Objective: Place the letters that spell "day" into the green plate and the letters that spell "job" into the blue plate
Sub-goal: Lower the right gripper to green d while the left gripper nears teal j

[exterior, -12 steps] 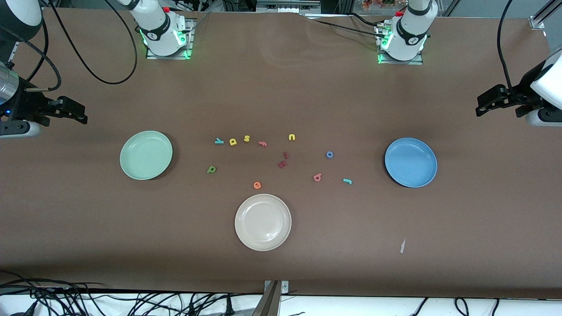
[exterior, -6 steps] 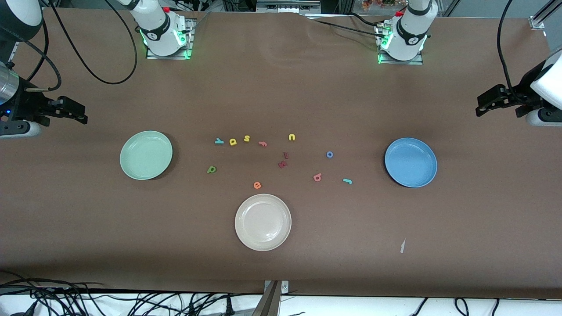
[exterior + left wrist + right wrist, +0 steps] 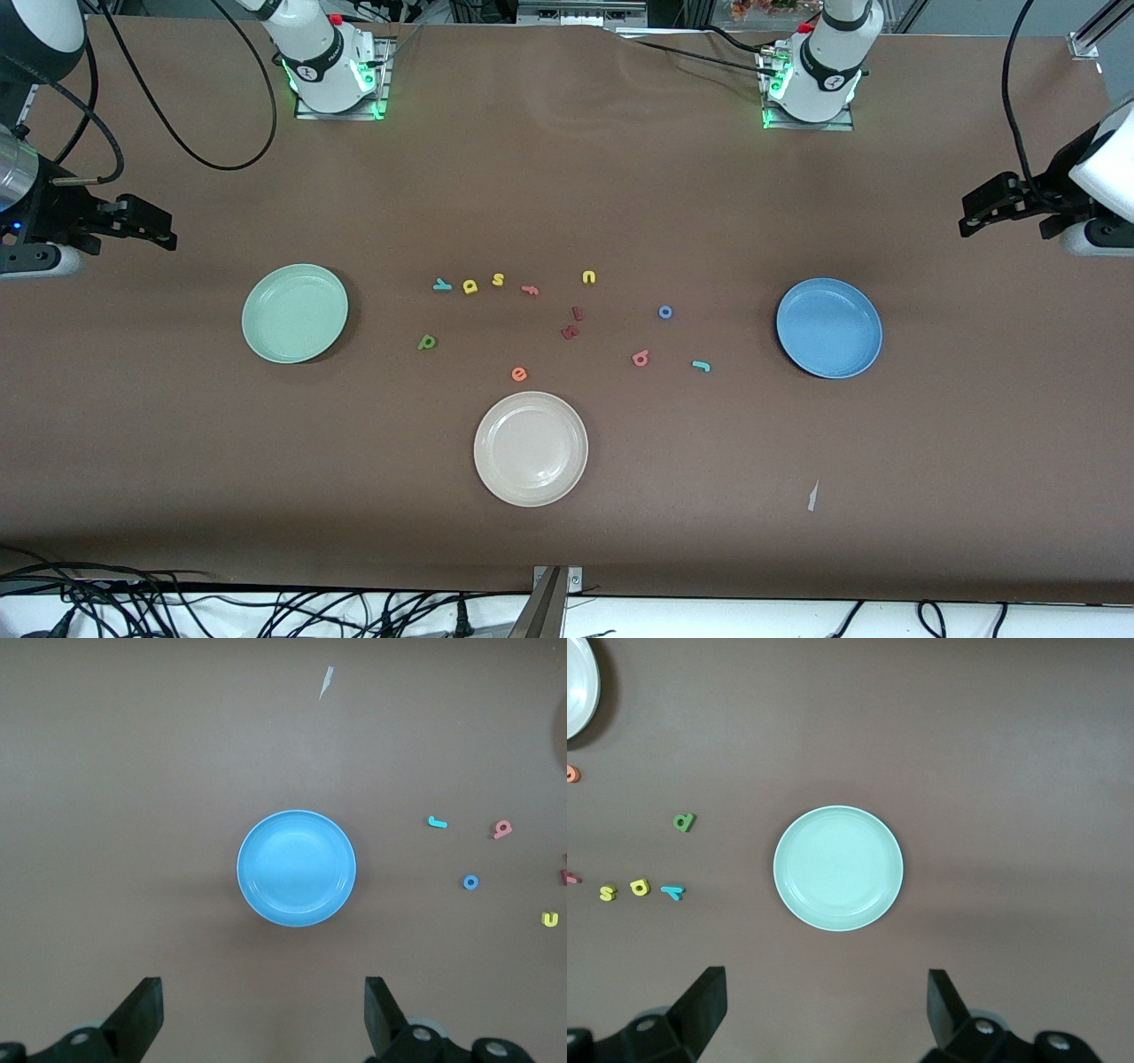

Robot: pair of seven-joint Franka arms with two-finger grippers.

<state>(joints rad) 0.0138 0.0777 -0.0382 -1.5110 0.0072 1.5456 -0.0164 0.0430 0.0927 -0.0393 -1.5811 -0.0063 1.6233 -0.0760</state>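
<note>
Letters for "day" and "job" all sit loose on the tabletop [image 3: 620, 177], none plated yet. Left hand [image 3: 264, 1014] hangs over its end of the tabletop, fingers wide apart, nothing in them; right hand [image 3: 824, 1010] does the same at its end. Blue plate [image 3: 829, 328] lies bare near the left hand, with teal j [image 3: 701, 365], pink b [image 3: 640, 358] and blue o [image 3: 665, 312] beside it. Green plate [image 3: 295, 313] lies bare too, near green d [image 3: 427, 341], teal y [image 3: 442, 284] and yellow a [image 3: 469, 285].
</note>
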